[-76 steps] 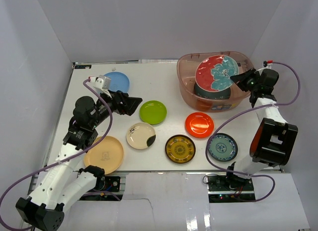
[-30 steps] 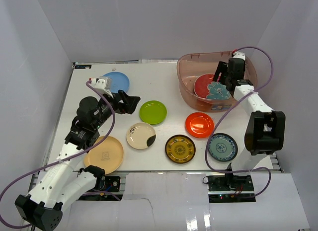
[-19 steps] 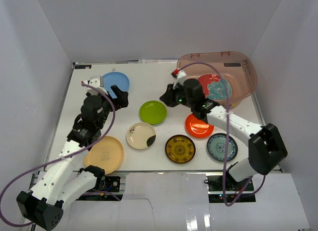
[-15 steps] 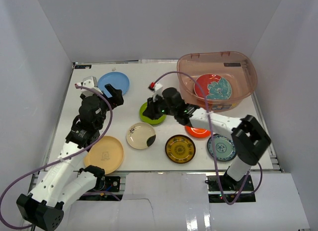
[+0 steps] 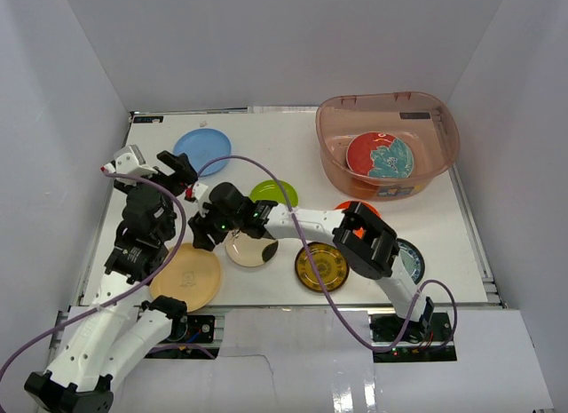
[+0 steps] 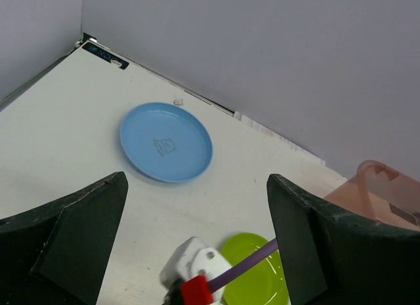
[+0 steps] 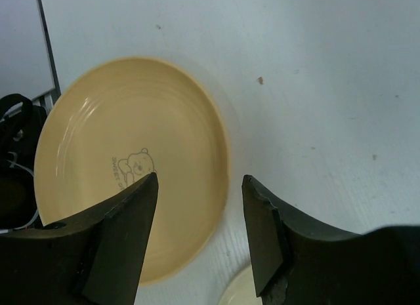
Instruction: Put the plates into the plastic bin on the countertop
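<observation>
White walls (image 5: 266, 40), black corner label (image 5: 147, 119)

The left arm (image 5: 133, 253) rises from its base at the near left, bends at the elbow and points the left gripper (image 5: 180, 171) toward the far side, jaws spread wide and empty. The right arm (image 5: 302, 222) folds sharply at its elbow and stretches far to the left. The right gripper (image 5: 197, 234) angles downward, jaws parted with nothing between them, near the left arm's wrist.
</observation>
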